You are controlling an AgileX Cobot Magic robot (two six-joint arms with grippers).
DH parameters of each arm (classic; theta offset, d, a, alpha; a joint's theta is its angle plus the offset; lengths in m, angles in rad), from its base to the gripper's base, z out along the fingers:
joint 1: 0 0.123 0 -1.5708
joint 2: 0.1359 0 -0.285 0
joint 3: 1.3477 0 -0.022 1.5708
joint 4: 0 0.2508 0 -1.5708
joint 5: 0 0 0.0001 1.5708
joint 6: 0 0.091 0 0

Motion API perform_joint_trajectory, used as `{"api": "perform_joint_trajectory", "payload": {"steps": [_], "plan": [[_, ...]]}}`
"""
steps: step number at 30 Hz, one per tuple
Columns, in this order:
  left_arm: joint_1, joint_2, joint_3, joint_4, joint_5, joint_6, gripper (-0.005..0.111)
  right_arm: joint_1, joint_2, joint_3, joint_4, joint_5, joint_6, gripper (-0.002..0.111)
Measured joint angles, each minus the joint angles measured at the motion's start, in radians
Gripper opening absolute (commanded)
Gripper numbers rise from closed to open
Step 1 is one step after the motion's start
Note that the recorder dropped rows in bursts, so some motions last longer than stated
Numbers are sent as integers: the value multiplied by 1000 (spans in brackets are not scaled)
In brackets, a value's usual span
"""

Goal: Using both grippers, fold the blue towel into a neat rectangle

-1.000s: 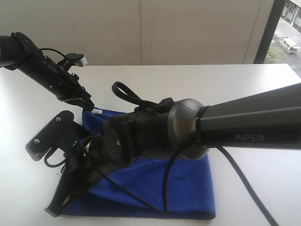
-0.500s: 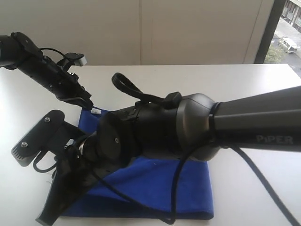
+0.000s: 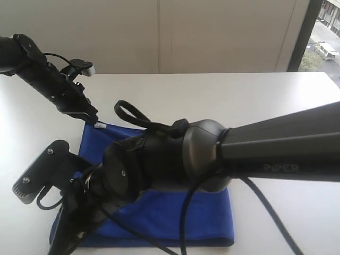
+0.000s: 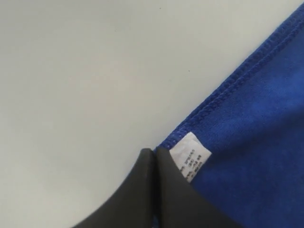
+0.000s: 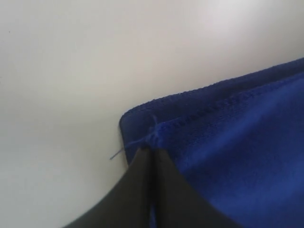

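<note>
The towel (image 3: 207, 212) lies doubled on the white table (image 3: 223, 87). The left arm (image 3: 50, 85) slants down to the towel's far left corner. The right arm (image 3: 265, 154) stretches low across the towel to its near left corner.

The left pincer (image 4: 155, 159) is pinched tight on the corner beside the white label (image 4: 191, 161).

The right pincer (image 5: 151, 159) is pinched tight on the upper layer's stitched corner.

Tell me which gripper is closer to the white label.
Left. The left gripper pinches the blue towel right beside the white label; the right gripper pinches another corner, away from it.
</note>
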Motion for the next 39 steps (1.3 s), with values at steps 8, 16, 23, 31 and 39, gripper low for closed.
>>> {"api": "perform_joint_trajectory", "payload": {"steps": [8, 16, 23, 31, 39], "plan": [[0, -2, 0, 59, -5, -2, 0, 31, 47, 0, 16, -75, 0, 0], [0, 9, 0, 84, -12, -4, 0, 44, 97, 0, 34, -99, -1, 0], [0, 31, 0, 133, -5, -16, 0, 103, 97, 0, 34, -112, -2, 0], [-1, 33, 0, 186, -9, -50, 0, 126, 103, 0, 34, -171, -9, 0], [-1, 19, 0, 204, 4, -50, 0, 126, 125, 0, 36, -176, -9, 1]]}}
